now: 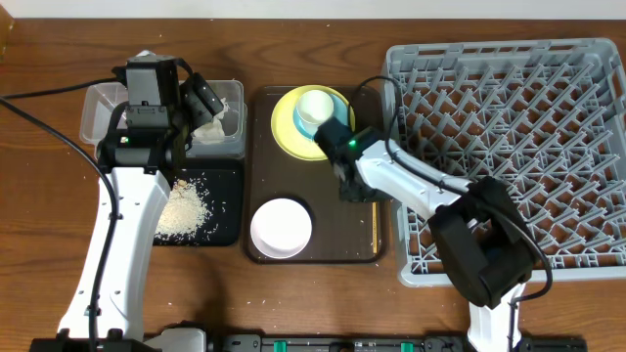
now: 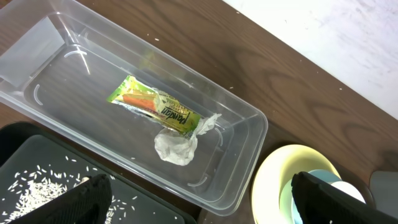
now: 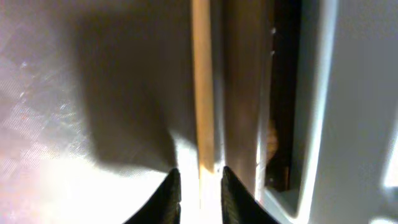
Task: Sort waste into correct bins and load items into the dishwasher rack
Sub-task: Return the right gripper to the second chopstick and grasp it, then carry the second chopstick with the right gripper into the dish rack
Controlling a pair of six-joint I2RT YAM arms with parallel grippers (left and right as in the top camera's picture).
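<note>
1. Right gripper (image 3: 200,186): fingertips are down at the surface. The jaws are drawn narrow with one stick between them; whether the pads already press it cannot be told.
2. Chopsticks (image 3: 201,93): thin, wooden, lying flat. One stick sits directly between the fingertips and runs straight ahead of the hand. Its long axis lies crosswise to the jaws' closing line, which suits a pinch across the width. A second stick cannot be made out.
3. Brown serving tray (image 1: 337,244): lies under the hand. The stick lies along its edge on the rack side, parallel to that edge.
4. Dishwasher rack (image 3: 360,93): its grey wall stands just beside the hand, on the side away from the other arm and parallel to the stick. The carry looks likely to be a lift and a short sideways shift.
5. Yellow plate (image 1: 286,127), light blue bowl (image 1: 333,132), white cup (image 1: 315,106): stacked on the tray near the wrist end of the hand.
6. White bowl (image 1: 282,227): on the tray, near the hand on the side away from the rack.
7. Left gripper (image 2: 205,199): jaws wide apart and empty, well apart from the stick, so the right arm is the nearer.
8. Clear tub (image 2: 249,155): below the left hand, holding the snack wrapper (image 2: 155,106) and the tissue (image 2: 176,146), which touch.
9. Black tray (image 1: 223,210): just beside the tub, holding the crumbs (image 1: 181,210).
</note>
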